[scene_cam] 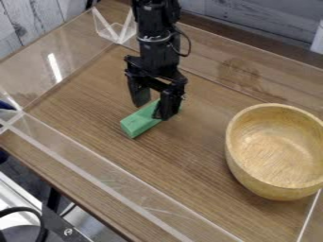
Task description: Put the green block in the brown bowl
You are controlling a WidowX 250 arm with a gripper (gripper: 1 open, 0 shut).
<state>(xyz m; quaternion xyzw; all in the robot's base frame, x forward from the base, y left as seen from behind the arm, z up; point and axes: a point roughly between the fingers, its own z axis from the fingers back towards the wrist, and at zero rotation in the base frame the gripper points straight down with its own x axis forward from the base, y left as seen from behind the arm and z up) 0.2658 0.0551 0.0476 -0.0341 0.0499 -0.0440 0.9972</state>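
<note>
Black and pointing straight down, your claw (151, 102) is hanging with its two fingers (132, 94) spread apart, released and gripping nothing. It is sitting low over the far end of the block (140, 122), with one finger on either side of that end, so the block's upper tip is lying in the gap between them. You cannot tell from this view whether either finger is touching the green surface or only standing just beside it.

The block itself is lying flat on the bench (89, 95), a bright green bar slanting from the claw down toward the near left. Its near end is sticking out clear of the fingers.

The arm (155, 24) is rising from the claw up to the top edge of the view, dark and upright.

The bowl (277, 149) is resting on the bench to the right of the block and well apart from it, near the right edge of the view. It is light tan wood with a thick rim, sitting upright, and its hollow is showing only bare grain.

A clear wall (76, 156) is running along the near side of the bench, with another clear edge at the left.
</note>
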